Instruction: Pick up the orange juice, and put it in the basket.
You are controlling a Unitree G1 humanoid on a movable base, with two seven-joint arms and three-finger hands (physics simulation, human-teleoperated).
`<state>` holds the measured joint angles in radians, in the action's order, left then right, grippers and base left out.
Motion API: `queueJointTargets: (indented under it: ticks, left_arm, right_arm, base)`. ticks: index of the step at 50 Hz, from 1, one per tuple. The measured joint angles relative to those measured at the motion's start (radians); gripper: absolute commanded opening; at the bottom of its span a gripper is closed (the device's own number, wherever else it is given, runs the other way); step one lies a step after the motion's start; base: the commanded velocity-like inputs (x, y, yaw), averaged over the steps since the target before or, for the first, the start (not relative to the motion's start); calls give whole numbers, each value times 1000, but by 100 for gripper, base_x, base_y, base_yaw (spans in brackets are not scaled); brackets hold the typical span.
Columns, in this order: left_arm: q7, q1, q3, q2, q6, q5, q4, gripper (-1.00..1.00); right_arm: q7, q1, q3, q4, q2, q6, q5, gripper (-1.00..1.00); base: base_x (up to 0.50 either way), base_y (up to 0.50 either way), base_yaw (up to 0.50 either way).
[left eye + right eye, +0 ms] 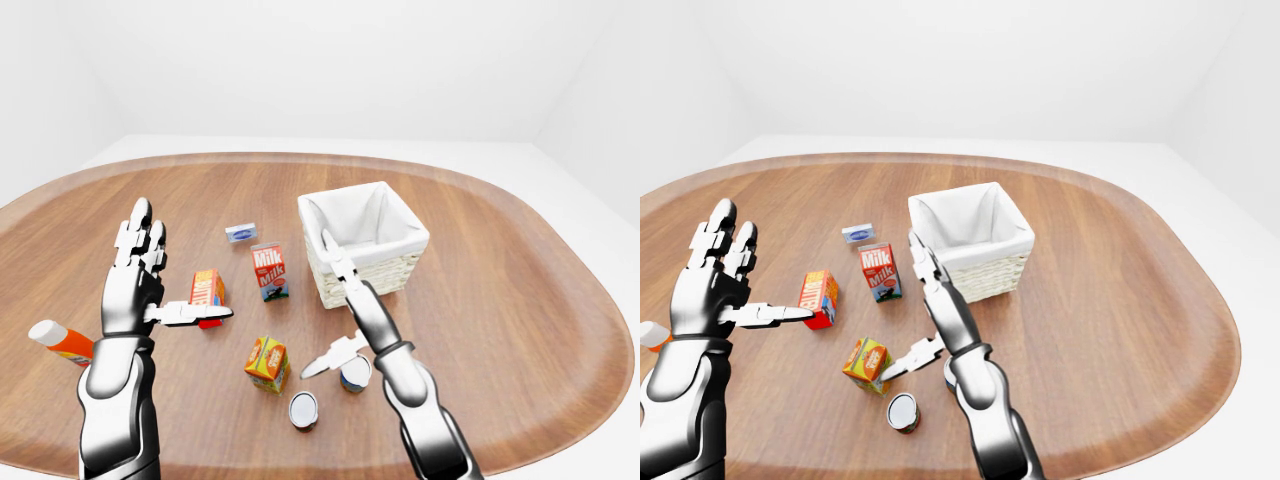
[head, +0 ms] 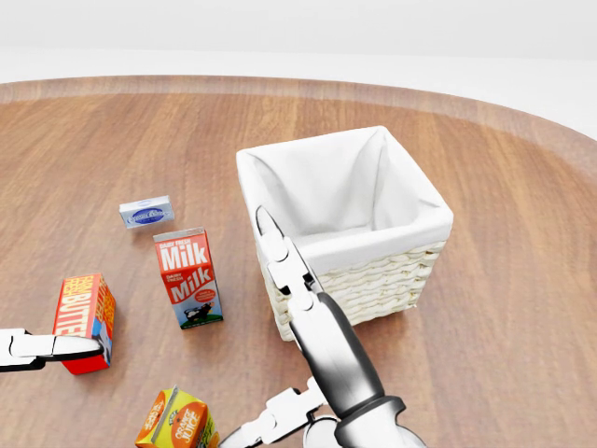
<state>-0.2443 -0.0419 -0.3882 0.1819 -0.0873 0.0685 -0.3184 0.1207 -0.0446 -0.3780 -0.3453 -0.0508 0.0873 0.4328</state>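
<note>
Three cartons show in the left-eye view: the orange juice [image 1: 268, 363] toward the table's [image 1: 500, 280] near edge, a red Milk carton [image 1: 269, 272] beside the one basket [image 1: 362, 246], and a red butter box [image 1: 206, 292]. Two cans [image 1: 303, 410] stand just right of the juice.

Head view: "Milk" reads clearly; one small blue packet [image 2: 146, 213] lies beyond it.

Right-eye view: left hand [image 1: 715, 280] and right hand [image 1: 925, 300] both spread apart, holding nothing.
</note>
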Motion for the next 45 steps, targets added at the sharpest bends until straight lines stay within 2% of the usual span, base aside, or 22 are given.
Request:
queueJointTargets:
  ticks: [45]
  left_arm:
    - [0, 0, 0, 0, 0, 0, 0, 100]
  right_arm:
    - [15, 12, -95, 104, -35, 0, 47, 100]
  base:
    - [0, 0, 0]
